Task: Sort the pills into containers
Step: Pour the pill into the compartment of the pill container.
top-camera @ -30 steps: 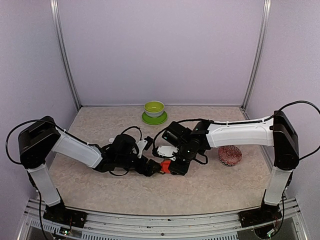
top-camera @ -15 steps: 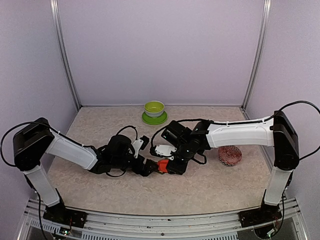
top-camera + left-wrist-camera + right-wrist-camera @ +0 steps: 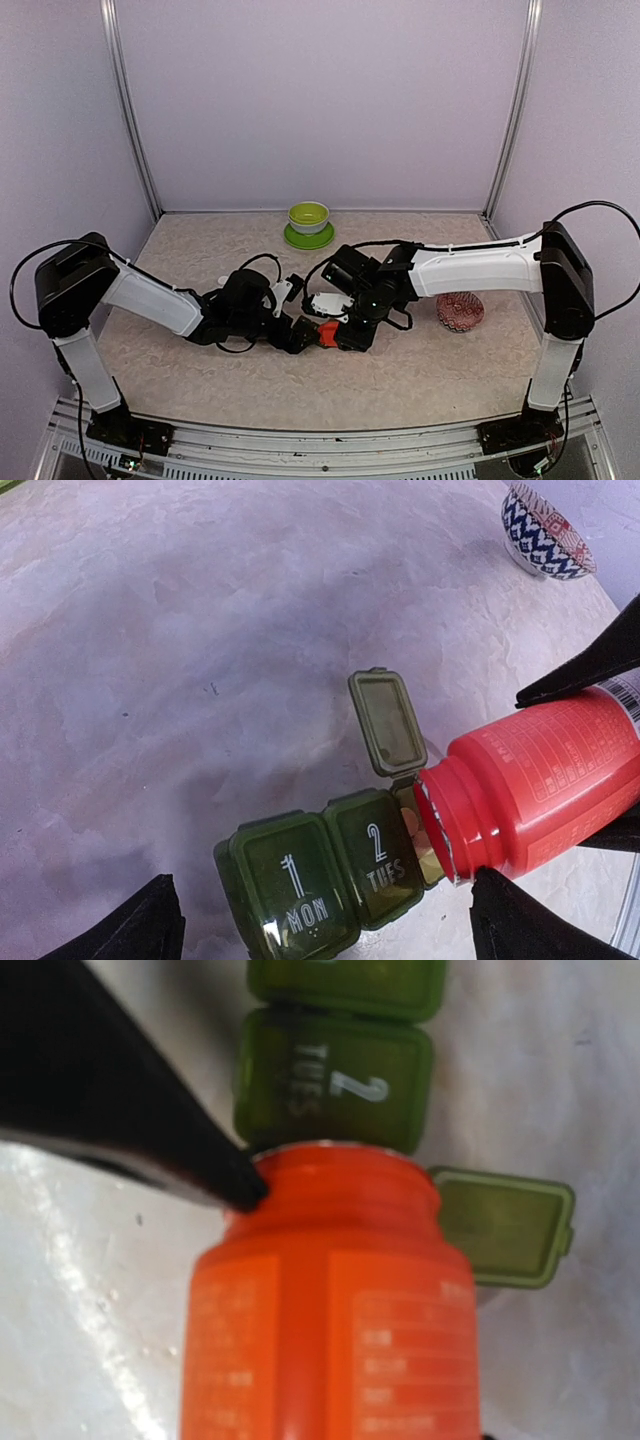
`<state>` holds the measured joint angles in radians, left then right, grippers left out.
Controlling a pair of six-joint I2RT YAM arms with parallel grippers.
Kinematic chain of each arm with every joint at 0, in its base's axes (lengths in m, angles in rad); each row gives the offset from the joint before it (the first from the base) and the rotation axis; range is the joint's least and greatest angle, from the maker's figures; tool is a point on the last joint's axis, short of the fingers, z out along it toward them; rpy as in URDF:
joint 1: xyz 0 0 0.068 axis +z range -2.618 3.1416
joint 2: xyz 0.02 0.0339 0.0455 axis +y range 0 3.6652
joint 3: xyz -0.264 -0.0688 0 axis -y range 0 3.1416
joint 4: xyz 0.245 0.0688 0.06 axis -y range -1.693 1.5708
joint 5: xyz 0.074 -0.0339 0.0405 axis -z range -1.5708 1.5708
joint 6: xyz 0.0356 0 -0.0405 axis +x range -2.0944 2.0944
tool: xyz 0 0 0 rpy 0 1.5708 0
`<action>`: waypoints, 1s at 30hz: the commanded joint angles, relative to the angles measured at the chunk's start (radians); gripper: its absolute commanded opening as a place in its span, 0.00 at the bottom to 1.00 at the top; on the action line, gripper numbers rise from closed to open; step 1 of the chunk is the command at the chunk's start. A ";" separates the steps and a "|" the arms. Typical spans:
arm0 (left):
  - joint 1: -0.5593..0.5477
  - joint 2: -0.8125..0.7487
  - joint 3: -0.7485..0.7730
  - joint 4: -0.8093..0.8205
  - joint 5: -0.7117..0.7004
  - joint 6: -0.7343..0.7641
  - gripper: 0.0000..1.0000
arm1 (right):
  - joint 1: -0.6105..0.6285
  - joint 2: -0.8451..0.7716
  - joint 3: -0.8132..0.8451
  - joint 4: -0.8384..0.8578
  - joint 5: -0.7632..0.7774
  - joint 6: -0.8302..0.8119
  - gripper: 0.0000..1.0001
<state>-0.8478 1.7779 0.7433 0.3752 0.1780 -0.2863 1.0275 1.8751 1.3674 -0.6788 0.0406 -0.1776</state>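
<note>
Two grippers met low over the table [image 3: 420,375]. The left gripper [image 3: 322,912] stood spread wide and held nothing. The containers [image 3: 300,880], one dark green strip of three joined compartments, lay between its two fingers and just ahead of them, apart from both. Two compartments, marked 1 MON and 2 TUES, were shut. The third, on the end toward the right gripper, had its lid [image 3: 385,720] swung up and open.

The right gripper [image 3: 560,770] was clamped on the sides of one red bottle [image 3: 540,780], held tipped over nearly flat. Its uncapped mouth pointed out past the fingertips and sat right at the open third compartment. The bottle's rim hid most of that compartment's inside, so its contents could not be told.

Two bowls stood well away from both grippers. One lime-green bowl [image 3: 308,214] sat on one saucer [image 3: 308,239], far beyond the fingertips near the back wall. One red-and-white patterned bowl [image 3: 460,311] sat behind the right gripper, beside its forearm.
</note>
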 commanded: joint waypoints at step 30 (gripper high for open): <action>0.000 0.005 0.008 0.032 -0.029 -0.003 0.97 | 0.048 -0.013 0.149 0.019 -0.178 -0.039 0.07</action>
<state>-0.8478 1.7660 0.7406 0.3878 0.1928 -0.2867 1.0275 1.8759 1.4189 -0.7597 0.0380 -0.1864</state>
